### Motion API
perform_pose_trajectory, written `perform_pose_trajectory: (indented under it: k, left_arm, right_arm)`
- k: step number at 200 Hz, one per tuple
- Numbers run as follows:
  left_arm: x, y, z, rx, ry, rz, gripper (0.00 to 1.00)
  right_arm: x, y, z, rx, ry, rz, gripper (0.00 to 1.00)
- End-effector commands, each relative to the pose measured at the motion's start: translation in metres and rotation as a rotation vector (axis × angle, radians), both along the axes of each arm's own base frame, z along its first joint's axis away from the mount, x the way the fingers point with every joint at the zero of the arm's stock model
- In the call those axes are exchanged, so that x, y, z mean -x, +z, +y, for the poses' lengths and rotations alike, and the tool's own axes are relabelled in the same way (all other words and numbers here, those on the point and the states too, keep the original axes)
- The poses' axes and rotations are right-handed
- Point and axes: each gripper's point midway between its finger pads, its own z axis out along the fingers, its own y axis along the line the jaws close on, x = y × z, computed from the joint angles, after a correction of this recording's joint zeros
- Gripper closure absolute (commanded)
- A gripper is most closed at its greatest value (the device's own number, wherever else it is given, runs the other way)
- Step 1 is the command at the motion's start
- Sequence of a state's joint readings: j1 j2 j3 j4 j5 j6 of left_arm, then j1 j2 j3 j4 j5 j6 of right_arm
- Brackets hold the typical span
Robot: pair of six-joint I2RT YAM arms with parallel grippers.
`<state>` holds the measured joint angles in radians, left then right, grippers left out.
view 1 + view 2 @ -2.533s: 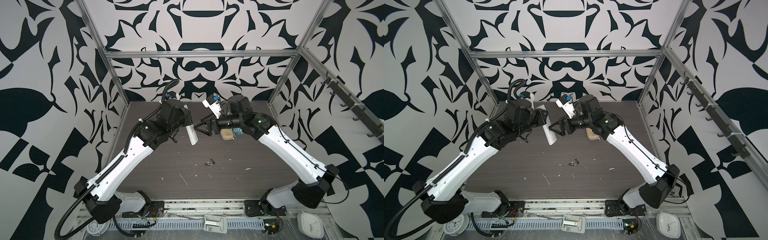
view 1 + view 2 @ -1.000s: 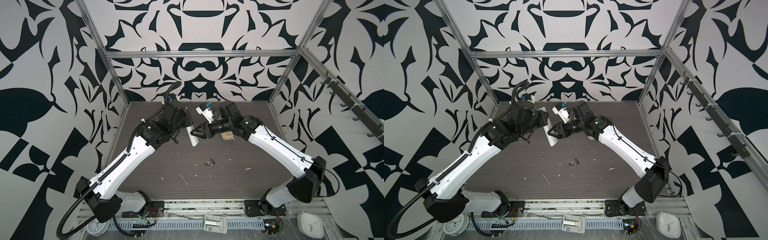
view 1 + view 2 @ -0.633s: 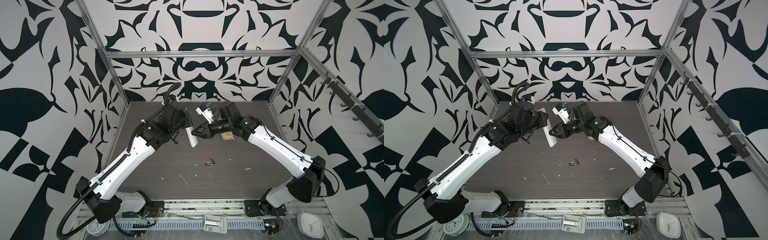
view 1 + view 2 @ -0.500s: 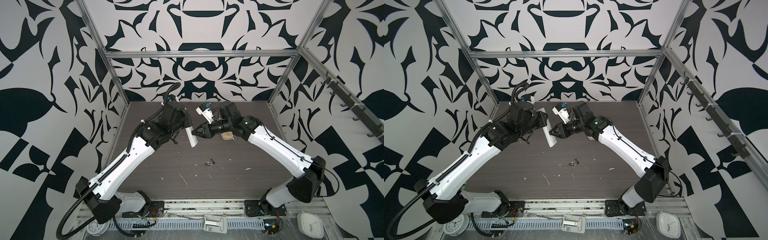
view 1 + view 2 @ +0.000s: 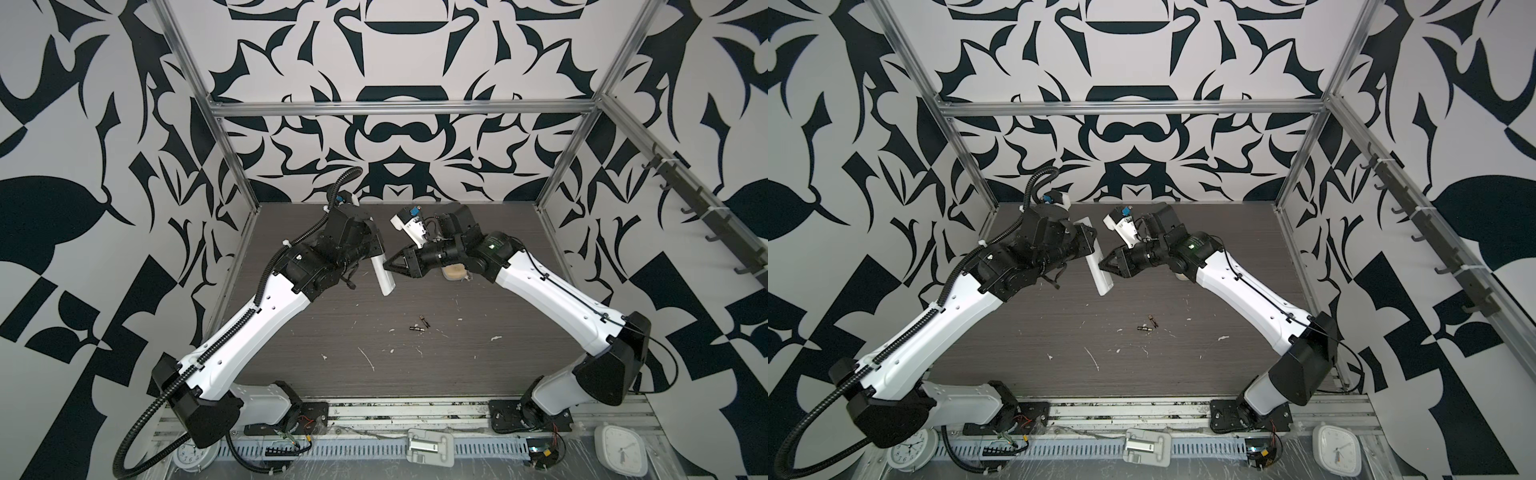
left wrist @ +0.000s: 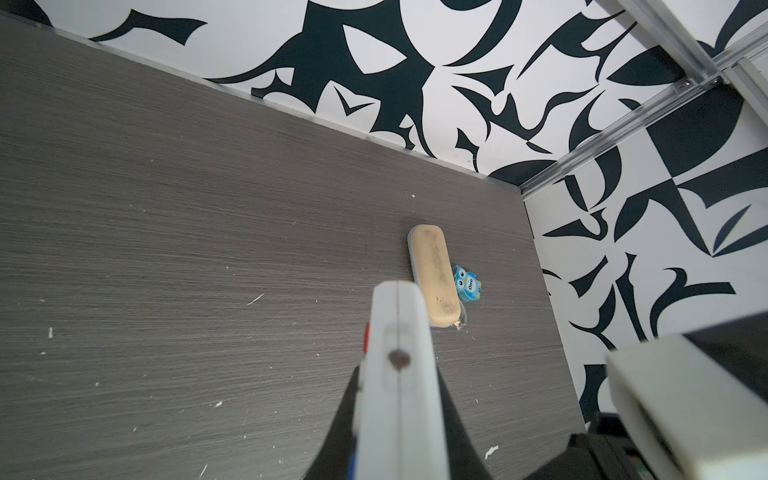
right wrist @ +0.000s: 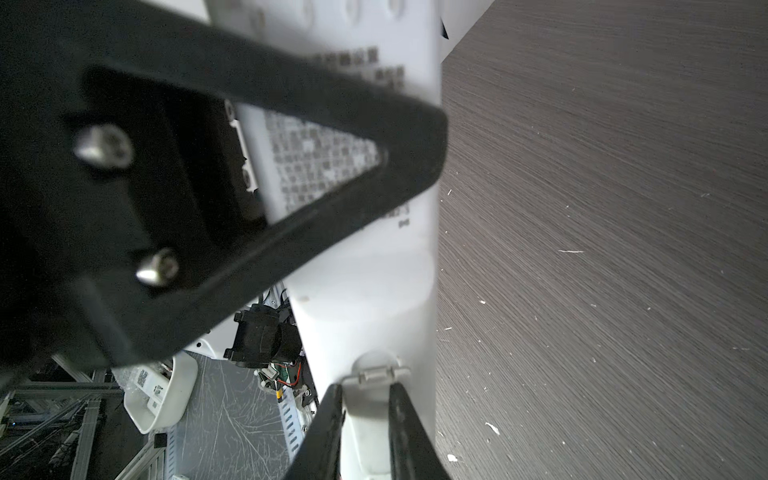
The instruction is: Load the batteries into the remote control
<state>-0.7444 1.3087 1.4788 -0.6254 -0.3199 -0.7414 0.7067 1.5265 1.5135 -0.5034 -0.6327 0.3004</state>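
My left gripper (image 5: 372, 254) is shut on the remote control (image 5: 382, 279), a long white bar held tilted above the table at the back, also in the left wrist view (image 6: 395, 374). My right gripper (image 5: 389, 268) reaches across to the remote's printed back. In the right wrist view its jaws (image 7: 365, 388) press on both sides of a small grey-white cover (image 7: 374, 399) set into that back. The batteries (image 5: 417, 328) lie as two tiny dark cylinders on the table in front, free of both grippers, and show in both top views (image 5: 1144, 328).
A beige oblong case (image 6: 434, 276) lies at the back right of the table with a small blue owl eraser (image 6: 467, 282) against it. White scraps (image 5: 368, 358) are scattered on the dark table. Clocks (image 5: 1336, 451) sit beyond the front rail.
My right gripper has come left to the remote's back and narrowed its jaws onto the cover. The left arm has kept the remote almost still.
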Motion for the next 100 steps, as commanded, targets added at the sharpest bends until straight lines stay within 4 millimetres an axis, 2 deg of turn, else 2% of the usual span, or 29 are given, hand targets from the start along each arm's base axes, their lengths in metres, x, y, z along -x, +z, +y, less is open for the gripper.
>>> perform_pose_trajectory:
  k: [1, 58, 60, 63, 80, 100]
  left_arm:
    - [0.002, 0.011, 0.001, 0.045, 0.004, -0.025, 1.00]
    - [0.003, 0.008, 0.001, 0.029, -0.005, -0.025, 1.00]
    - [0.007, 0.017, 0.005, 0.045, -0.005, -0.044, 1.00]
    - [0.008, 0.020, 0.007, 0.050, -0.006, -0.052, 1.00]
    - [0.009, 0.021, 0.007, 0.057, -0.010, -0.062, 1.00]
    - [0.010, 0.023, 0.006, 0.067, -0.018, -0.077, 1.00]
  right_arm:
    - [0.001, 0.020, 0.002, -0.042, 0.009, -0.057, 0.77]
    - [0.002, 0.017, -0.007, -0.002, -0.017, -0.078, 0.49]
    - [0.002, 0.018, -0.008, -0.002, -0.019, -0.079, 0.48]
    - [0.002, 0.018, -0.008, -0.002, -0.020, -0.077, 0.45]
    - [0.001, 0.019, -0.010, -0.001, -0.039, -0.054, 0.37]
    - [0.005, 0.026, -0.011, -0.030, -0.046, -0.038, 0.32]
